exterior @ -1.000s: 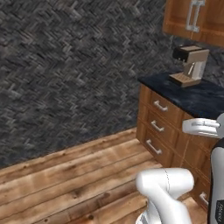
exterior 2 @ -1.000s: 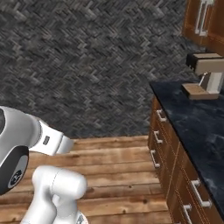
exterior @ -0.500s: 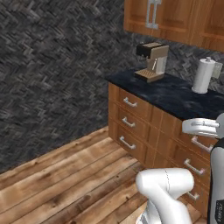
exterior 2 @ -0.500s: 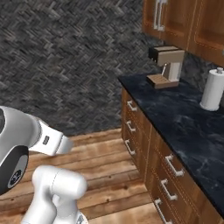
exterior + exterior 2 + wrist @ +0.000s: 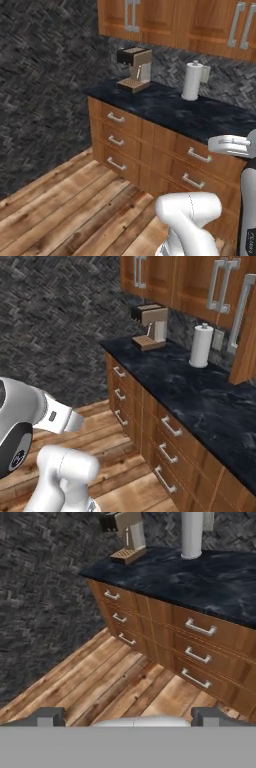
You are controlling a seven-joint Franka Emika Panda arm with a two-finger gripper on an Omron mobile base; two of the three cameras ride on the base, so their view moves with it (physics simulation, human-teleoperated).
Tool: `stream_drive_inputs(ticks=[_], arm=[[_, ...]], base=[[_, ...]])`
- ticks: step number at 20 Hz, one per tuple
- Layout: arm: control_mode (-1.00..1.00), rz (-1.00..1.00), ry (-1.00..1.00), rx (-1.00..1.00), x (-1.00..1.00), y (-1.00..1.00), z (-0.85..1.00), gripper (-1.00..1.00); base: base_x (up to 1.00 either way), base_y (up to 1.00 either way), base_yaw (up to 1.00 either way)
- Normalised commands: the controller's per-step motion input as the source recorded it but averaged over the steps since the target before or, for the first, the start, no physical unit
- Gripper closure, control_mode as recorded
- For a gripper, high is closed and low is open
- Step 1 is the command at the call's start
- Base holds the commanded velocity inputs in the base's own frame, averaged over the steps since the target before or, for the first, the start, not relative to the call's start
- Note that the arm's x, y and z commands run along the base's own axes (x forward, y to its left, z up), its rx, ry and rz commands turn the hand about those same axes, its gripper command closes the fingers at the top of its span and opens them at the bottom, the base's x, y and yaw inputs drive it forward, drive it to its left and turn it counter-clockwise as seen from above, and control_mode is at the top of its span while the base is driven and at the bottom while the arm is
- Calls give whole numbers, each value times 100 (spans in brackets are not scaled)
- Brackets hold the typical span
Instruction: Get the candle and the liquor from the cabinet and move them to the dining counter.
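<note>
The reddish-brown wall cabinet (image 5: 150, 20) (image 5: 190, 286) hangs above the kitchen worktop, one of its panelled doors open at the right and its grey bar handles upright. The candle and the liquor are hidden. The dining counter is out of view. In the hand view my gripper (image 5: 130, 719) is open wide, one dark fingertip at each bottom corner with nothing between them. It hangs in the air over the wooden floor and faces the drawers, well short of the cabinet.
A black marble worktop (image 5: 190, 112) (image 5: 200, 401) (image 5: 200, 572) tops rows of wooden drawers. On it stand a coffee machine (image 5: 135, 69) (image 5: 151, 326) and a white paper towel roll (image 5: 191, 80) (image 5: 201, 346). A dark herringbone wall (image 5: 40, 75) rises at the left, with plank floor (image 5: 65, 205) in front.
The whole picture has shifted, so the camera has moved with the base. The worktop and cabinet now sit further left, and the paper towel roll has come into view. My gripper stays open.
</note>
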Motion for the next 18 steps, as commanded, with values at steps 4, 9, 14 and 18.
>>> stream_drive_inputs(ticks=[4,9,14,18], arm=[[100,0,0,0,0,0,0,-100],[100,0,0,0,0,0,0,-100],[100,0,0,0,0,0,0,-100],[100,0,0,0,0,0,0,-100]], base=[[-42,0,-37],[-43,-3,-37],[-41,-13,-36],[-20,-40,-32]])
